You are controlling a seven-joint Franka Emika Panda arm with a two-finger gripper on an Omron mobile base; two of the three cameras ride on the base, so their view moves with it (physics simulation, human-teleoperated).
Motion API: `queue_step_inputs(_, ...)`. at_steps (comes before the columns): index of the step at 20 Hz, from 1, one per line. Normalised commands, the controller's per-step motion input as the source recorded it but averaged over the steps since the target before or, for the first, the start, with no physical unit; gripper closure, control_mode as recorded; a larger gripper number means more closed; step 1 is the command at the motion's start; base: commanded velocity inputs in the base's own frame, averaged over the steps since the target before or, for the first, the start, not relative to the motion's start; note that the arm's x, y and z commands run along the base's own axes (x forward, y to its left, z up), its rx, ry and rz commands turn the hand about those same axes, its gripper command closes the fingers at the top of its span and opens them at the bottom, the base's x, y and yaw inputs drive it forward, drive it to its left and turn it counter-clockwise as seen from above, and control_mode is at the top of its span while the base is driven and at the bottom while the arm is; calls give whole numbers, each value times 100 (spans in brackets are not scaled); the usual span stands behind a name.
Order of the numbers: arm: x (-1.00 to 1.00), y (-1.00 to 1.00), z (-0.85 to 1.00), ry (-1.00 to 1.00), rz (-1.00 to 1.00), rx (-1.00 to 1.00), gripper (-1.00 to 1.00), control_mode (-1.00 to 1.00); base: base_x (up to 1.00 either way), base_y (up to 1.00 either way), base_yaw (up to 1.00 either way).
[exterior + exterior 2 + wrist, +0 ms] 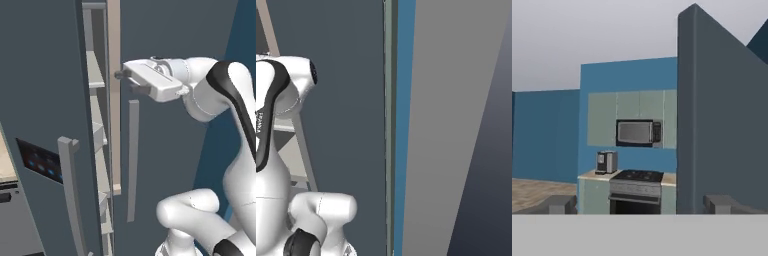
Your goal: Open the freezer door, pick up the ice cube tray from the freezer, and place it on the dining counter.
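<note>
gripper [131,81] spread open beside freezer door [45,100] edge, door ajar

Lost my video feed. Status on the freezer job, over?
Gripper open, empty, at the freezer door's edge. Freezer door partly open, shelves showing. Ice tray not spotted. Door blocks the reach in.

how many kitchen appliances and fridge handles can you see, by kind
fridge door handles: 2, one on the freezer door, one on the plain door
microwave: 1
stove: 1
coffee machine: 1
total: 5
</note>
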Motion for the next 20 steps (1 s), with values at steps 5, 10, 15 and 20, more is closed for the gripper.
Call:
queue_step_inputs(5,37,25,-3,0,0,0,-100,-100,0,0,0)
queue_step_inputs(10,31,27,-10,0,0,0,-100,-100,0,0,0)
queue_step_inputs(15,30,27,-1,0,0,0,-100,-100,0,0,0)
queue_step_inputs(20,32,26,0,0,0,0,-100,-100,0,0,0)
